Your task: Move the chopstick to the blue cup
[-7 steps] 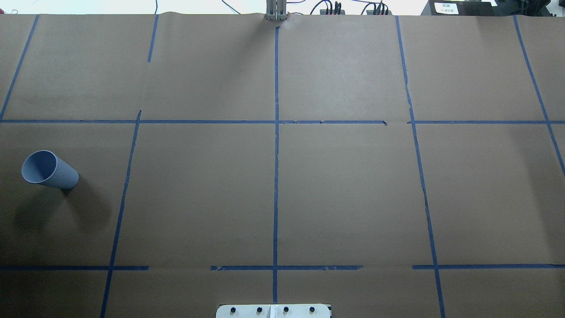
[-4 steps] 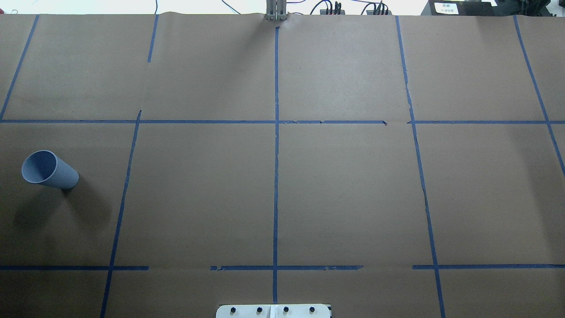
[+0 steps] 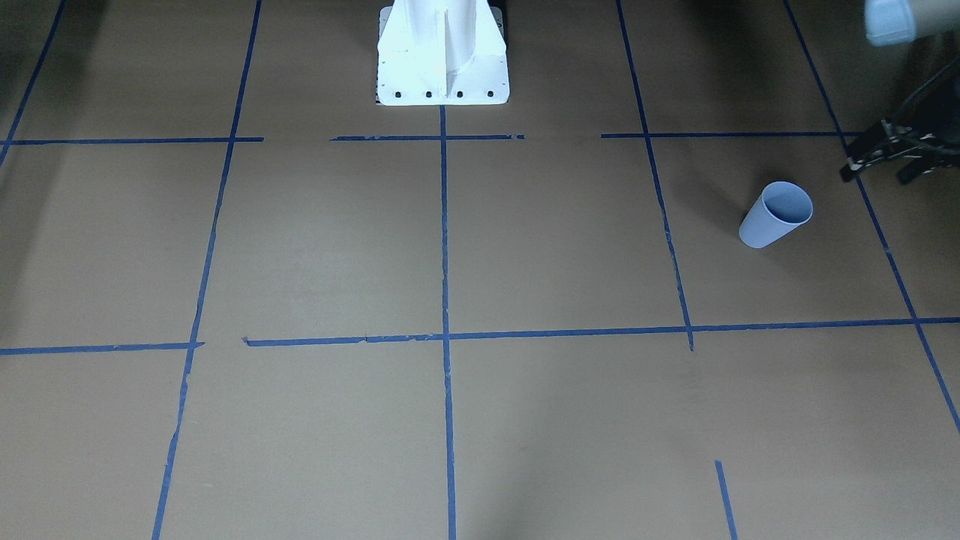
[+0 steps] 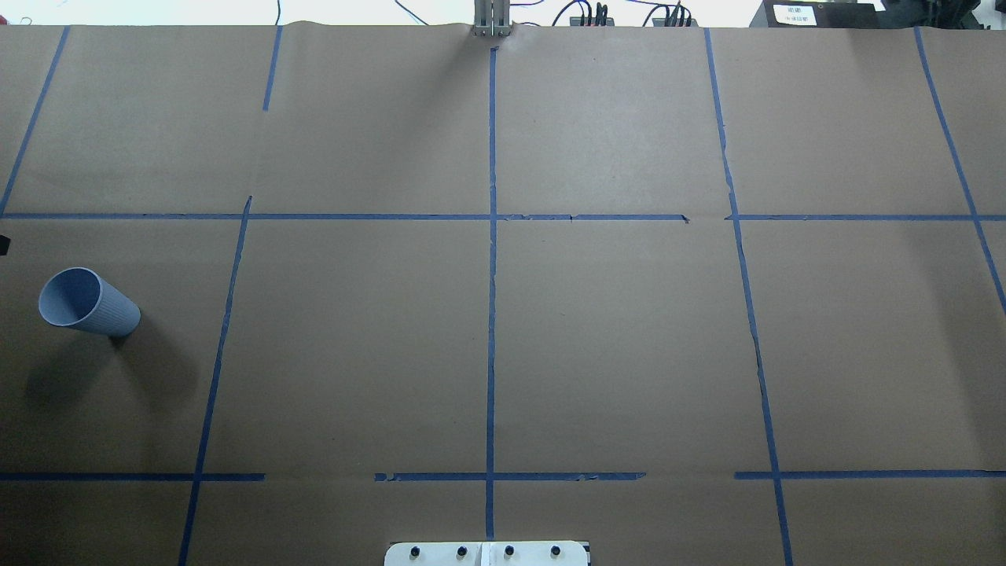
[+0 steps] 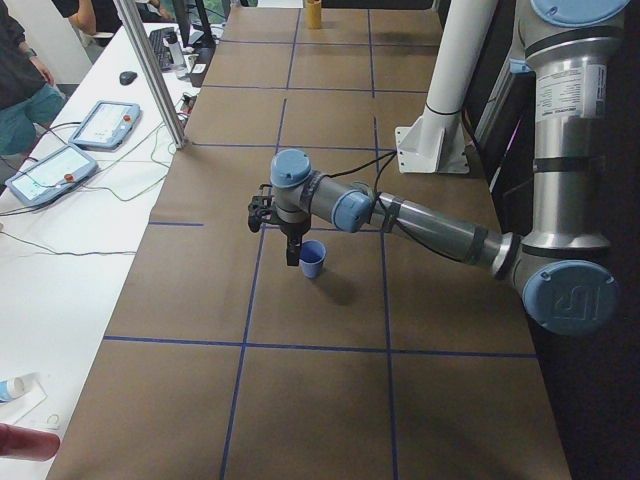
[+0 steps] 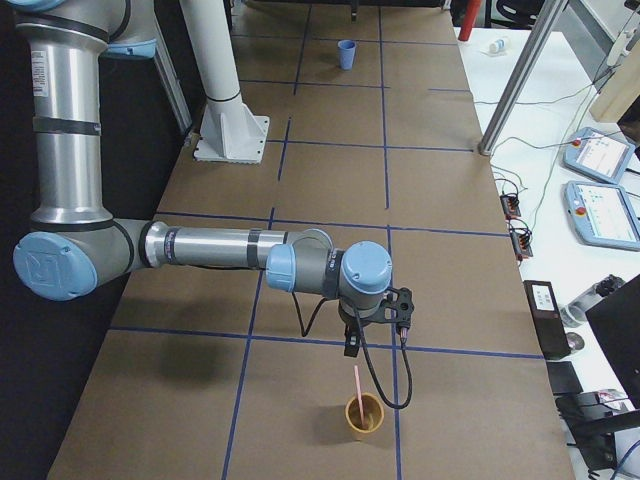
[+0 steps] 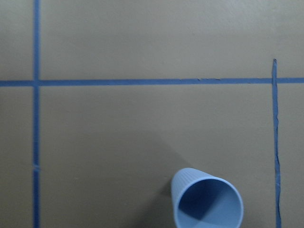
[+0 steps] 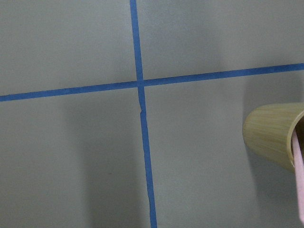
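One chopstick (image 6: 356, 385), thin, pink and straight, stands nearly upright in a tan cup (image 6: 364, 415) at the right end of the table (image 4: 629, 354). Its upper part rises well clear of the rim. The right wrist view catches only a sliver of it at the frame's edge, resting against the cup's lip. The right gripper (image 6: 352, 345) hangs just beside the chopstick's top, on the side toward the table's middle. It is open.

The blue cup (image 4: 86, 303) stands upright and empty at the far left end, well apart from the chopstick. The left gripper (image 5: 292, 252) hovers just beside it, and it is open too.

Judging by this, the pick-up is not yet made and the approach is in hand. Next, the right gripper would need to centre on the free shaft, grip it and draw it up along its length so the tan cup does not tip. After that comes a long carry, or a hand-over to the left arm.
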{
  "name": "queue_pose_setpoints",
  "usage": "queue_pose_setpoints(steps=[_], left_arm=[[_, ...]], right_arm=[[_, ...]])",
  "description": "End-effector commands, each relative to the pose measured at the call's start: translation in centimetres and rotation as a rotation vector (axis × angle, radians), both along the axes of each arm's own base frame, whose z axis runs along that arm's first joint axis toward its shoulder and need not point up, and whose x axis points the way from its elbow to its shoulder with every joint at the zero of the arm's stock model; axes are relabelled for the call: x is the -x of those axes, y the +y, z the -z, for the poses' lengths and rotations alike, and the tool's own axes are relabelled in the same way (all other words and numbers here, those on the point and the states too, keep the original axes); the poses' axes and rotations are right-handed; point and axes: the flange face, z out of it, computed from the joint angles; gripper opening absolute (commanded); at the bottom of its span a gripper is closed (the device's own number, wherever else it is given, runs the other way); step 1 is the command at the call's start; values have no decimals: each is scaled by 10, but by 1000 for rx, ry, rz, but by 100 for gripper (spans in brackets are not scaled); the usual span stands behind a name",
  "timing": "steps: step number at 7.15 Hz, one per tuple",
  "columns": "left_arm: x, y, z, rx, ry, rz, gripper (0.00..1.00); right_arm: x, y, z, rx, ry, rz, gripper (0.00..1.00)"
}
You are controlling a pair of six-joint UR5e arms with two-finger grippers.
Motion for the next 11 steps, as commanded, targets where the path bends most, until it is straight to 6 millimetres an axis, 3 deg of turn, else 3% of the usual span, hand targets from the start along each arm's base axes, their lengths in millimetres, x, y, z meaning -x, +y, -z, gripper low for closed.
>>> queue_pose_setpoints(steps=[1,4,8,9,10,11], left_arm=[[-34,7,-15,18,-23,8,100],[-58,2,-52,28,-27,-34,100],[-88,7,-64,40,-35,-91,96],[-88,5,-61,56,-33,-74,79],[-92,-1,-53,88,-23,-32,45],[-94,-2,-51,111,-22,-12,22]], right_arm=[[0,-2,2,-4,1,0,100],[0,-2,2,-5,1,1,100],[0,-2,3,-7,1,1,100],[0,-2,3,-7,1,1,100],[0,-2,3,-7,1,1,100],[0,-4,4,-10,1,1,100]])
